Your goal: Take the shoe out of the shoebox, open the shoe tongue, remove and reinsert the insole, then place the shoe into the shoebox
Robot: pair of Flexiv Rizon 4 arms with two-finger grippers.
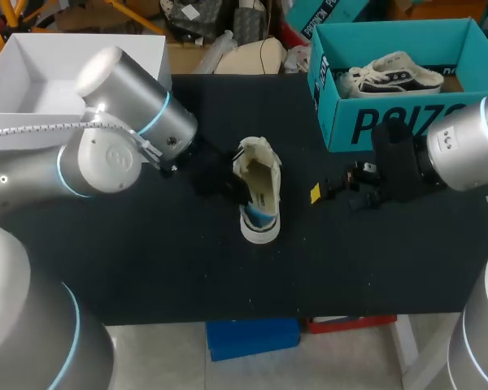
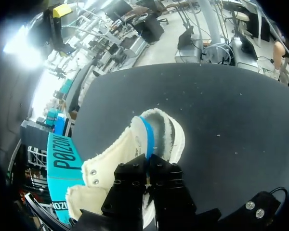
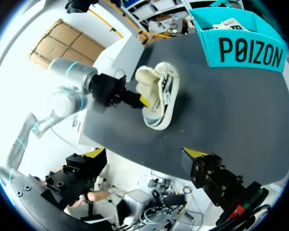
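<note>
A cream shoe (image 1: 259,191) stands on its sole in the middle of the black table, opening turned up. A blue-edged insole (image 1: 260,216) stands on edge inside it, near the heel. My left gripper (image 1: 237,188) comes in from the shoe's left. In the left wrist view it (image 2: 148,161) is shut on the insole's blue edge (image 2: 147,134), with the shoe (image 2: 168,137) just ahead. My right gripper (image 1: 342,183) hangs open to the right of the shoe, holding nothing. The right wrist view shows its fingers (image 3: 195,155) wide apart, well short of the shoe (image 3: 159,96).
The teal shoebox (image 1: 390,122) stands at the back right with a second shoe (image 1: 394,73) inside. A white open box (image 1: 81,36) sits at the back left. Bare black tabletop lies in front of the shoe toward the near edge.
</note>
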